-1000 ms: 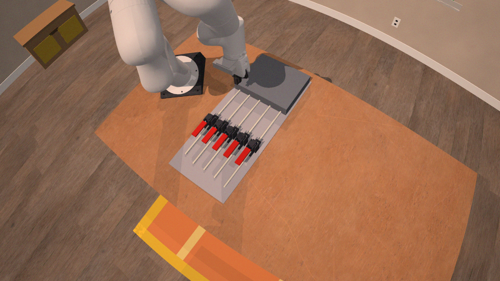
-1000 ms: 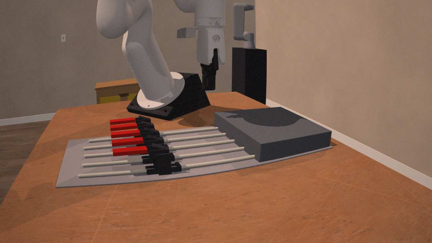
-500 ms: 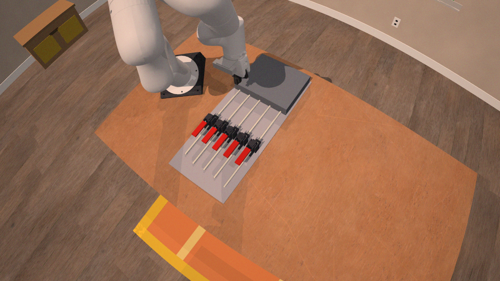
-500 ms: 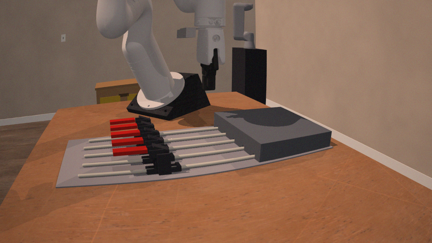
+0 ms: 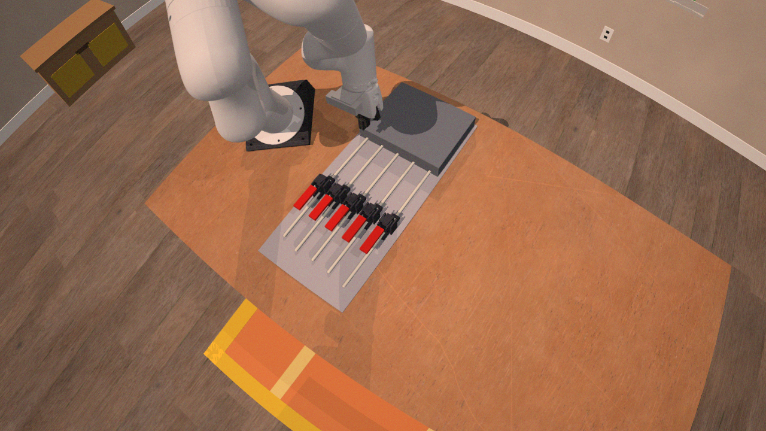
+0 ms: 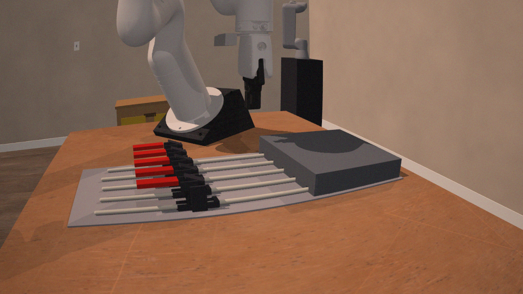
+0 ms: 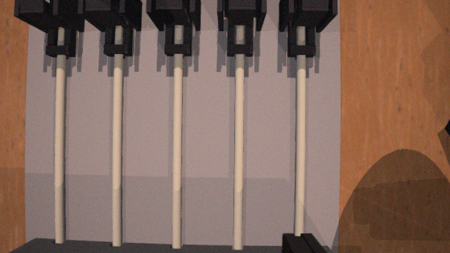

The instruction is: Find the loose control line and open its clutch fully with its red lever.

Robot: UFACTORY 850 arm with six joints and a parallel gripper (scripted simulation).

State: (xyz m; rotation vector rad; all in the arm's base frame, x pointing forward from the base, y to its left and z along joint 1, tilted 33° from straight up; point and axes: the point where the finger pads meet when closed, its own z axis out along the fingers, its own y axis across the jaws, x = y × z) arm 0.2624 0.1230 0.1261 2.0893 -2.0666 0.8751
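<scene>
Here, nearest in the side view, is the brown wooden counter point(image 5: 535, 240) point(image 6: 292, 248) point(image 7: 365, 88), with a thin flat grey board point(image 5: 316, 284) point(image 6: 83, 204) point(image 7: 148, 123) on it. Five thin, round, cream-coloured lines point(image 5: 381, 174) point(image 6: 244, 174) point(image 7: 177, 140) run side by side over the board, with gaps between them. They look alike, so I can't tell which one is loose. Each goes through its own chunky black clutch point(image 5: 355, 202) point(image 6: 198, 198) point(image 7: 177, 10). Each clutch has a flat, bright red lever point(image 5: 337, 218) point(image 6: 157, 182). All five levers lie down along the lines, pointing away from the big box. That box is the low, square, dark grey console point(image 5: 423, 144) point(image 6: 329, 159) point(image 7: 88, 247), and the lines go into its front side.

Farther back, the black-fingered tool point(image 5: 364, 122) point(image 6: 252, 108) point(image 7: 300, 242) hangs point down, higher than the console and near its corner by the robot. It is shut tight and has hold of nothing. The big white arm point(image 5: 214, 58) point(image 6: 179, 80) stands on a sloping black base point(image 5: 307, 107) point(image 6: 233, 113). Past the counter are a brown wooden cupboard point(image 5: 80, 48) point(image 6: 139, 104) with yellow fronts and a tall black block point(image 6: 301, 91).

No visible shift across top and exterior views. End effector point(image 5: 364, 123) point(image 6: 252, 103) point(image 7: 301, 244) holds the same spot; grey console point(image 5: 423, 128) point(image 6: 358, 181) point(image 7: 140, 250) beside and below it, control lines point(image 5: 381, 173) point(image 6: 244, 174) point(image 7: 177, 140) and red levers point(image 5: 337, 217) point(image 6: 151, 161) beyond, all unmoved relative to it.
</scene>
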